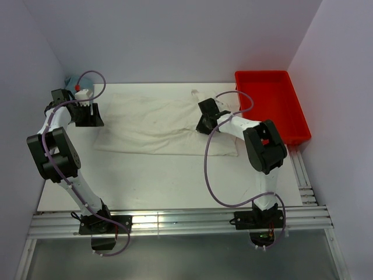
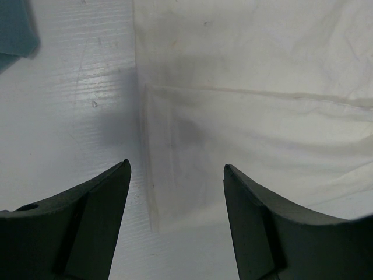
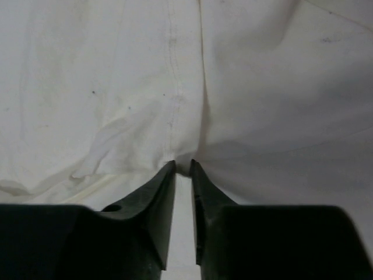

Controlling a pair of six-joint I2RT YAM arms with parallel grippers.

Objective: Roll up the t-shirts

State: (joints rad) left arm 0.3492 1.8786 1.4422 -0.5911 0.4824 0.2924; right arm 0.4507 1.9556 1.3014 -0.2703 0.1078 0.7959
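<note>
Your left gripper (image 2: pixel 176 168) is spread wide and holds nothing. The shirt (image 1: pixel 157 122) lies flat on the table (image 1: pixel 145 181), and its left edge runs straight ahead from the gap between this gripper's fingers (image 2: pixel 99 204). One finger is over bare table and the other over cloth. A corner of the cloth lies between them. The tips touch nothing. A teal item (image 2: pixel 14 29) lies ahead and to the left of this gripper.

Your right gripper (image 3: pixel 181 164) is closed to a thin slit. Its tips nip a pucker of the shirt where a seam runs in from ahead, and the cloth bunches around them. Shirt fills the view ahead of it on both sides. The red tray (image 1: pixel 271 102) lies to this gripper's right, near the shirt's right end.
</note>
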